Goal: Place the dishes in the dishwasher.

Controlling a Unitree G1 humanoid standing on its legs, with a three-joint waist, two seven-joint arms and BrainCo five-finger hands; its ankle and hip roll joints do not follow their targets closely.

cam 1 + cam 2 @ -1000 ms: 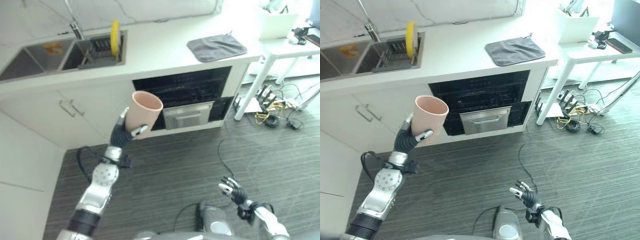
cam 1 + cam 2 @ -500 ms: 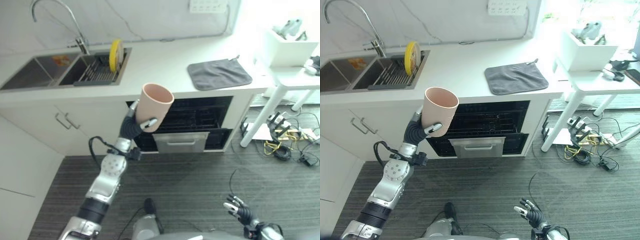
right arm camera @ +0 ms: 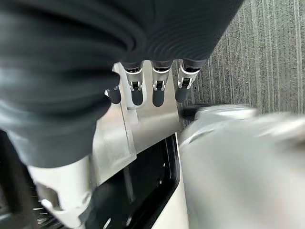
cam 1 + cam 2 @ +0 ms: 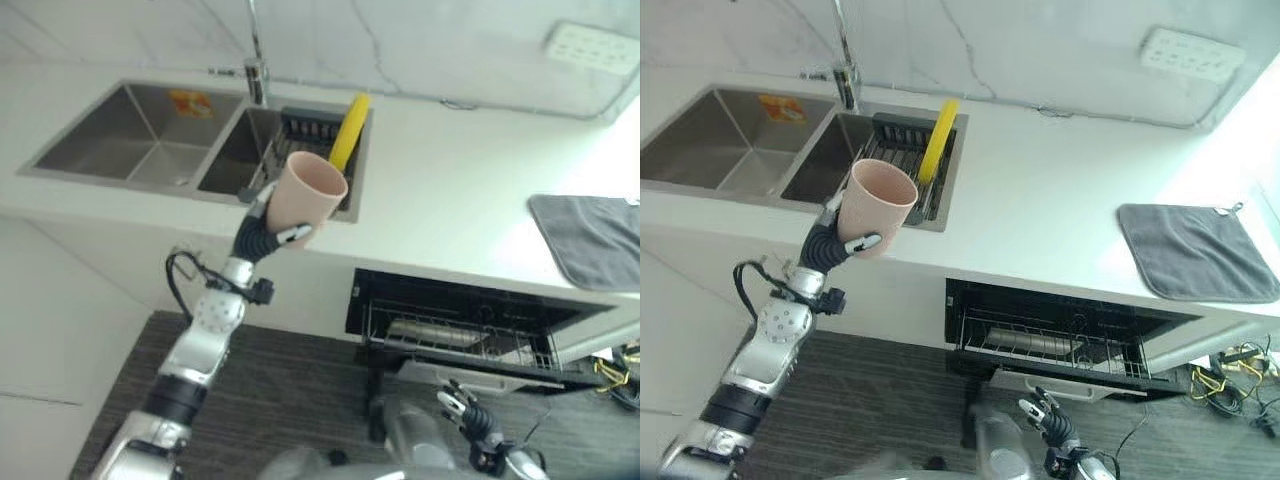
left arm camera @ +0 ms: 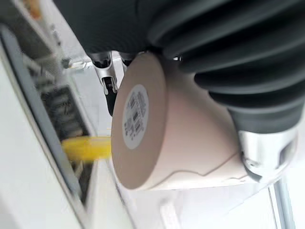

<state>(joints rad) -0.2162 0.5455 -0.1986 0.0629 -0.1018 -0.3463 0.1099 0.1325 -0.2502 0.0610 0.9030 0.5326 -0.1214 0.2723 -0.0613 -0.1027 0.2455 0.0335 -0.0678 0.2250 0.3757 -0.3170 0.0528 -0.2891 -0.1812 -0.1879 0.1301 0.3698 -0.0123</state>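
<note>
The pink cup (image 4: 874, 205) sits in the left hand (image 4: 828, 243), whose fingers and thumb wrap its wall, raised in front of the counter edge near the sink (image 4: 730, 140), mouth tilted up. The right hand (image 4: 1048, 421) hangs low by the floor with relaxed, straight fingers. The open dishwasher (image 4: 1060, 335) lies well to the right, its wire rack (image 4: 1040, 345) pulled out. To do this well, I judge the cup should travel right and down, then turn mouth-down between the rack wires. It is a smooth, matte, tapered tumbler; a yellow plate (image 4: 937, 140) stands on edge in the sink's drying rack (image 4: 902, 160).
</note>
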